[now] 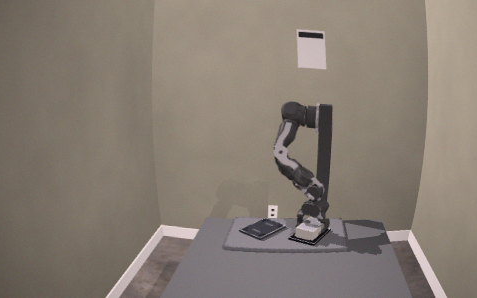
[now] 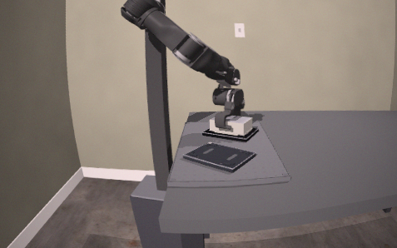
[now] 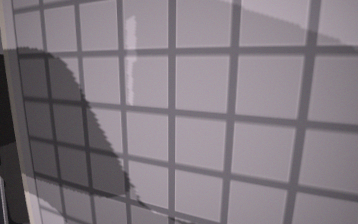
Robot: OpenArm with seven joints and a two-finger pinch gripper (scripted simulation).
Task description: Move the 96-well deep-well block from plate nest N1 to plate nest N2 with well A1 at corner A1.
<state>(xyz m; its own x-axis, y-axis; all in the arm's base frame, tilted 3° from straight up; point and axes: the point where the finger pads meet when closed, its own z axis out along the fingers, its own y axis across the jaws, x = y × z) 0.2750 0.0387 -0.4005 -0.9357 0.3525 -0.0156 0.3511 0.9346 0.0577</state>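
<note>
Grey surface [image 2: 332, 166] juts into an olive-walled room with white skirting and dark plank floor. On its mat [image 2: 270, 166], the pale block [image 2: 240, 123] sits in the far nest [image 2: 250, 134]; the near nest [image 2: 220, 156] lies bare. The claw [image 2: 227, 118] straddles the block, fingers spread, gripping nothing.
</note>
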